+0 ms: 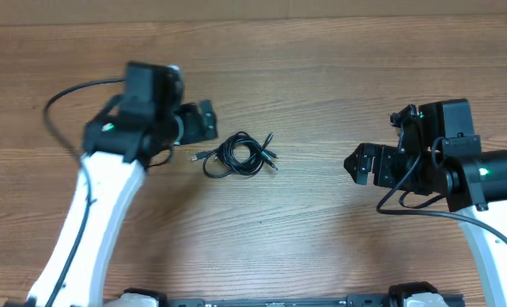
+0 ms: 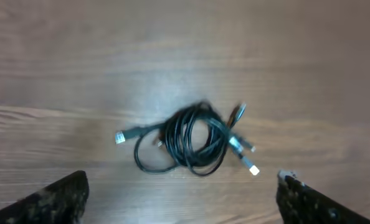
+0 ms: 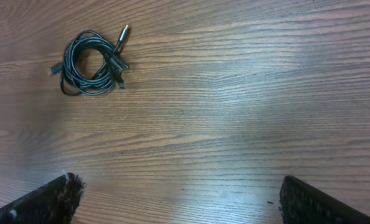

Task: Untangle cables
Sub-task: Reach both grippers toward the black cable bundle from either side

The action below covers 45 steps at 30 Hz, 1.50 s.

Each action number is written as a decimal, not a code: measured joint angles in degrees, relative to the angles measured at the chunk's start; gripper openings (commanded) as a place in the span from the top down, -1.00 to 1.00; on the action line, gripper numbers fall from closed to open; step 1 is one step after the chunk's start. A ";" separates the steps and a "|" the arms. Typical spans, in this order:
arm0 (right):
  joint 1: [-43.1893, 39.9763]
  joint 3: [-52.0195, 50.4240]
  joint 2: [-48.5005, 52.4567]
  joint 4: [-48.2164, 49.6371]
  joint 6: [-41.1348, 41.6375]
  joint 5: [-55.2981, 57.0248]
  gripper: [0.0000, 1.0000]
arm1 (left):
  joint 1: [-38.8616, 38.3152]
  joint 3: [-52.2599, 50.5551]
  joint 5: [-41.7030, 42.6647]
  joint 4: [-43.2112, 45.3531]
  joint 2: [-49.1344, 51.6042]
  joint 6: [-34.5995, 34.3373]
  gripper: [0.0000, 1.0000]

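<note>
The cables [image 1: 238, 155] lie as one small coiled bundle of thin black cords with silver plug tips on the wooden table, between the two arms. In the left wrist view the bundle [image 2: 189, 139] sits just ahead of my left gripper [image 2: 184, 198], which is open and empty, close to the bundle's left side in the overhead view [image 1: 204, 122]. My right gripper [image 1: 356, 164] is open and empty, well to the right of the bundle. In the right wrist view the bundle [image 3: 91, 62] is far off at the upper left, and the fingers [image 3: 179, 199] frame bare wood.
The wooden table [image 1: 322, 68] fills all views. Thick black wires [image 1: 61, 98] run from the left arm and the right arm [image 1: 407, 200]. The arm bases stand at the front edge.
</note>
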 measured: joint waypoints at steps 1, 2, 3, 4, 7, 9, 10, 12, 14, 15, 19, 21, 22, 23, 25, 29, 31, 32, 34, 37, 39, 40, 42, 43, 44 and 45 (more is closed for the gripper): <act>0.00 0.00 0.00 0.02 0.00 0.00 -1.00 | -1.51 0.02 -0.72 -0.17 2.49 0.42 -0.71; 0.00 0.00 0.00 0.00 0.00 0.02 -1.00 | -2.69 0.02 -1.31 -0.20 4.66 0.74 -0.65; 0.00 0.00 0.00 0.00 -0.02 0.00 -1.00 | -3.50 0.04 -1.73 -0.20 6.38 0.85 -0.62; 0.00 0.00 0.00 0.00 -0.02 0.00 -1.00 | -4.50 0.09 -2.34 -0.35 8.68 0.85 -0.60; 0.00 0.00 0.00 0.00 -0.02 0.00 -1.00 | -6.23 0.09 -3.02 -0.98 14.62 0.96 -0.47; 0.00 0.00 0.00 -0.02 -0.02 0.02 -1.00 | -6.88 0.09 -3.26 -1.14 18.14 1.03 -0.45; 0.00 0.00 0.00 0.00 -0.02 0.02 -1.00 | -6.93 0.09 -3.32 -1.14 19.28 1.05 -0.44; 0.00 0.00 0.00 0.00 -0.02 0.00 -1.00 | -7.28 0.09 -3.48 -0.98 22.16 1.03 -0.40; 0.00 0.00 0.00 0.02 0.00 0.00 -1.00 | -7.76 0.09 -3.61 0.09 25.55 1.03 -0.33; 0.00 0.00 0.00 0.02 -0.02 0.00 -1.00 | -7.85 0.09 -3.61 0.28 26.25 1.03 -0.32; 0.00 0.00 0.00 0.02 -0.04 0.00 -1.00 | -9.31 0.09 -3.56 2.27 30.49 0.98 0.16; 0.00 0.00 0.00 0.00 0.00 -0.02 -1.00 | -10.05 0.35 -3.56 2.67 31.91 0.74 0.52; 0.00 0.00 0.00 0.00 0.00 0.00 -1.00 | -10.29 0.52 -3.69 2.95 32.39 0.57 0.65; 0.00 0.00 0.00 0.04 0.00 0.00 -1.00 | -10.51 0.52 -3.72 3.04 32.61 0.55 0.92; 0.00 0.00 0.00 0.00 -0.02 0.02 -1.00 | -10.84 0.74 -3.69 2.54 32.63 0.55 0.92; 0.00 0.00 0.00 0.09 -0.04 -0.02 -1.00 | -11.02 5.84 -3.58 -3.21 32.98 0.61 0.92; 0.00 0.00 0.00 1.18 -0.02 -1.01 -1.00 | -10.99 10.60 -3.45 -6.45 33.22 0.61 0.92; 0.00 0.02 0.00 2.51 -0.02 -2.36 -1.00 | -11.02 14.10 -2.16 -8.09 33.27 0.66 0.92; 0.00 0.04 0.00 5.29 -0.02 -4.35 -1.00 | -10.99 17.03 1.27 -9.60 33.35 2.01 0.92; 0.00 0.04 0.02 9.05 -0.04 -6.40 -0.83 | -11.02 20.28 8.92 -10.86 33.38 5.70 0.92; 0.00 0.07 0.72 10.32 -0.07 -6.88 -0.69 | -11.02 20.52 12.90 -12.07 33.38 7.91 0.92; 0.00 0.11 1.55 10.47 -0.02 -7.10 -0.59 | -11.02 20.52 15.30 -12.72 33.38 9.20 0.92; 0.00 0.11 3.78 10.49 0.02 -7.91 -0.54 | -11.02 20.52 18.53 -12.87 33.38 11.19 0.92; 0.00 0.11 4.66 10.47 -0.09 -8.26 -0.53 | -11.02 20.52 19.37 -12.87 33.38 11.65 0.92; 0.11 0.11 5.81 10.51 0.00 -9.07 -0.52 | -11.02 20.52 20.11 -12.87 33.38 12.04 0.92; 0.33 0.11 7.04 10.51 -0.02 -9.64 -0.52 | -11.02 20.52 20.74 -12.87 33.38 12.76 0.92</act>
